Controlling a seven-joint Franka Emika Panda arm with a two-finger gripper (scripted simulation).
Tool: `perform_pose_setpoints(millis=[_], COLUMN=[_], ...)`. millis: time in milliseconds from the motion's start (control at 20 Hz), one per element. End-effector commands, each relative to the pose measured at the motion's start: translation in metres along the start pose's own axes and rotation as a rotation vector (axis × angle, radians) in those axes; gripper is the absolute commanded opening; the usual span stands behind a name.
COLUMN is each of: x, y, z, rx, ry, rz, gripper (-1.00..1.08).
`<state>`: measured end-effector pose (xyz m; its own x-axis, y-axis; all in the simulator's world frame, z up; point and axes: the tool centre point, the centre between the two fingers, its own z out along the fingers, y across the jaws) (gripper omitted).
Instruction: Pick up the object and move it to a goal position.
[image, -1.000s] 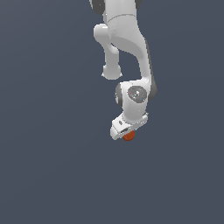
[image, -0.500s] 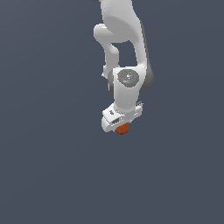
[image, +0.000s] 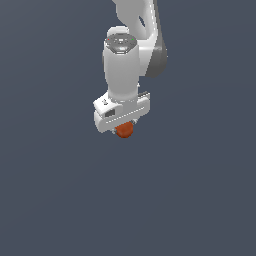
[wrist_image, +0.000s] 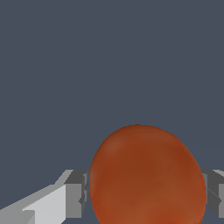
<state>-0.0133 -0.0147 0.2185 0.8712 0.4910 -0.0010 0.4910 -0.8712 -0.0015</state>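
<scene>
Gripper (image: 125, 126): white, at the arm's lower end, fingers (wrist_image: 76, 192) drawn in against both sides of the ball. Ball (image: 124, 130): reddish-orange, mottled, held between the fingers, protruding just below the gripper body; in the wrist view (wrist_image: 146, 177) it sits between both grey pads.

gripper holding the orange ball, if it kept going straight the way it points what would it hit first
Nothing shows in that line. The gripper points downward, shut on the ball, and beyond the ball both views show only plain grey background. Depth is unclear, so a surface could lie further on.
</scene>
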Motion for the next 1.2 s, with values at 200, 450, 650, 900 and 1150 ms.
perform_pose_setpoints(millis=[200,450,650,900,1150], x=[-0.030,-0.052,-0.068,-0.084,-0.094], y=[0.033,0.059,0.079,0.101,0.115], z=[-0.071,-0.125,-0.166,-0.207,-0.234], rx=[0.001,0.001,0.001,0.000,-0.001], ry=[0.003,0.003,0.003,0.002,0.001], rz=[-0.001,-0.001,-0.001,-0.001,0.000], gripper=[-1.00,-1.00,-1.00,-1.00,-1.00])
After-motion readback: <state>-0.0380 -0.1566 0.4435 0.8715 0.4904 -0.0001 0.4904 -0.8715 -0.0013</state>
